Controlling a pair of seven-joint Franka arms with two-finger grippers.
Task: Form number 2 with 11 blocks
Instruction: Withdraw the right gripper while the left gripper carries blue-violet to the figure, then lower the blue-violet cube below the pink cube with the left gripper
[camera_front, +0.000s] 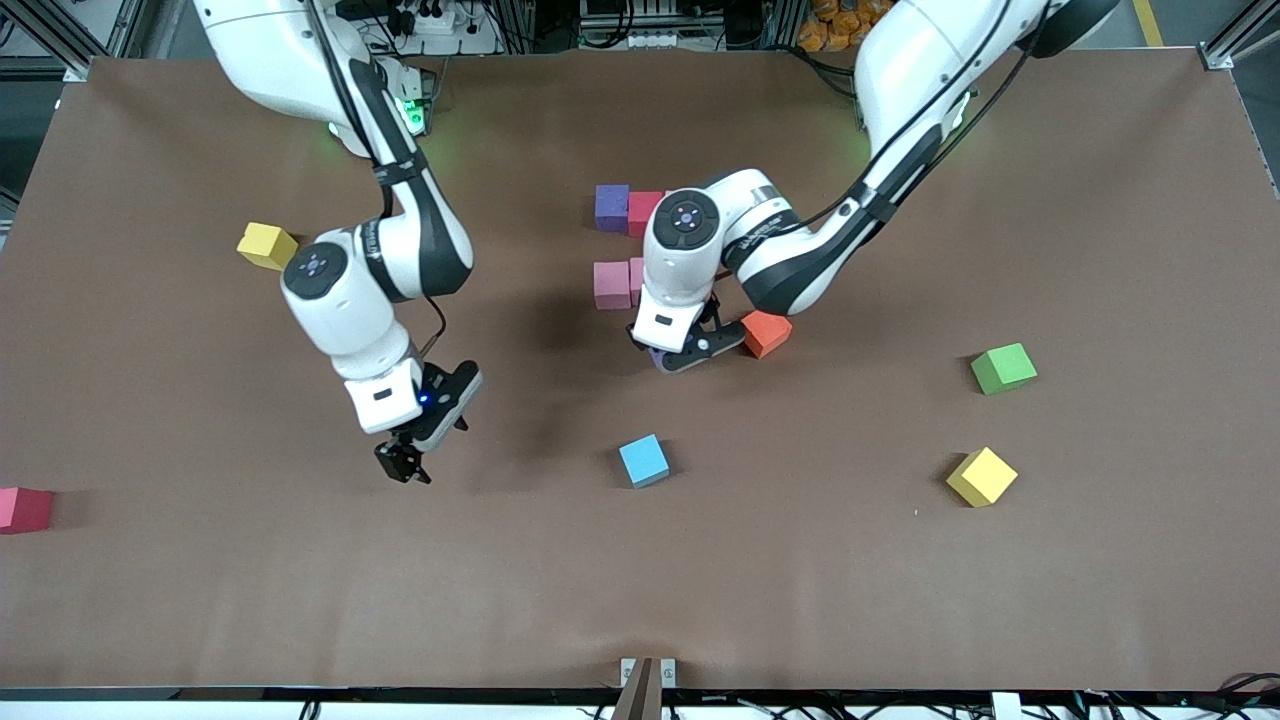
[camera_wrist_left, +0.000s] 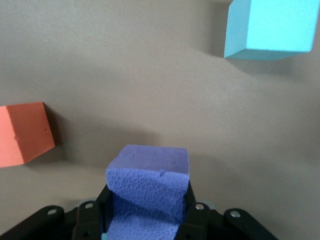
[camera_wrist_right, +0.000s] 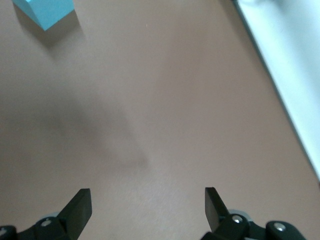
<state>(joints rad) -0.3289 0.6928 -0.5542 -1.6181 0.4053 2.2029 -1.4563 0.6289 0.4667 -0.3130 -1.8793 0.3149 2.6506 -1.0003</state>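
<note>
Now the left tool (camera_wrist_left: 145, 220), clenched on a purple cube (camera_wrist_left: 148, 187), hangs just beside the orange cube (camera_front: 766, 333), while the right tool (camera_wrist_right: 147, 207) waits, released, over bare table (camera_front: 200, 600).

The right gripper (camera_wrist_right: 147, 210) hangs over bare brown table (camera_wrist_right: 165, 110), fingers spread wide, nothing between them. A light blue block (camera_wrist_right: 46, 11) sits at eleven o'clock.

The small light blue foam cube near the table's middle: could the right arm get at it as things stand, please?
Probably yes: the right pincer is open and empty, and only bare table lies between it and the light blue foam cube.
</note>
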